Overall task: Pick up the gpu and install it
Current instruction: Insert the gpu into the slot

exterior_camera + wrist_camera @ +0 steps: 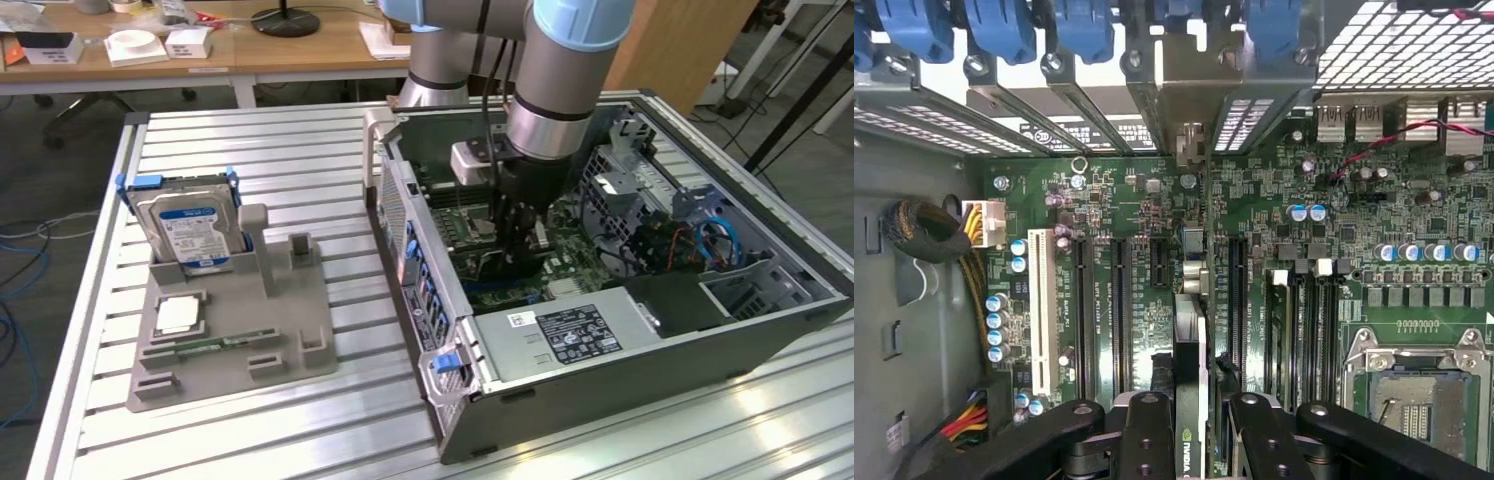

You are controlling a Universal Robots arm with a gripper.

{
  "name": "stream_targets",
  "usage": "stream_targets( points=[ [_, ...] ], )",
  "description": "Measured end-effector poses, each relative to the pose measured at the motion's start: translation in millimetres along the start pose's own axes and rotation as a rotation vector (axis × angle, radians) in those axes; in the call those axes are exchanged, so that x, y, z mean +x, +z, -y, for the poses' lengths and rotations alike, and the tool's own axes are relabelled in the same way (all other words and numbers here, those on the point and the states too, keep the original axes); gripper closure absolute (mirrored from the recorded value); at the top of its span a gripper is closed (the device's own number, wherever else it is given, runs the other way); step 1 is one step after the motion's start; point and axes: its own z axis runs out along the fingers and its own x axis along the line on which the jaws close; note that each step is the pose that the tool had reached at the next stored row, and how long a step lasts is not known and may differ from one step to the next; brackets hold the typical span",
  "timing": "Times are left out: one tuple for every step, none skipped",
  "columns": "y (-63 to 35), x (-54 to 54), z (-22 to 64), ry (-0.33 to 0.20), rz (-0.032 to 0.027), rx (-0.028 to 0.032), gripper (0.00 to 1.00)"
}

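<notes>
gripper (1192, 425) clamped on gpu (1192, 330) edge-on over motherboard (1154, 200) slots — thin, stiff, light card, probably fragile — grip top edge.

The arm reaches down into the open computer case (601, 300) on the slatted metal bench (267, 150), its end effector (511, 240) low over the green motherboard (514, 290). On the exterior view's left stands a grey holder (227, 330) (a blue-labelled hard drive (191, 228) upright in it).
</notes>
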Motion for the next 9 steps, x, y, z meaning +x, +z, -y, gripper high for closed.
stream_targets(
  points=[
    [0.3,0.0,0.0,0.0,0.0,0.0,0.74],
    [0.4,0.0,0.0,0.0,-0.0001,0.0,0.74],
    [0.5,0.0,0.0,0.0,-0.0001,-0.0001,0.74],
    [0.5,0.0,0.0,0.0,-0.0001,-0.0001,0.74],
    [0.6,0.0,0.0,0.0,0.0001,0.0,0.74],
    [0.7,-0.1,0.0,0.0,0.0002,0.0,0.74],
    [0.8,-0.1,-0.1,0.0,0.0002,0.0001,0.74],
    [1.0,-0.1,-0.1,0.0,0.0002,0.0,0.74],
    [1.3,-0.1,-0.3,0.0,0.0004,0.0002,0.74]
  ],
)
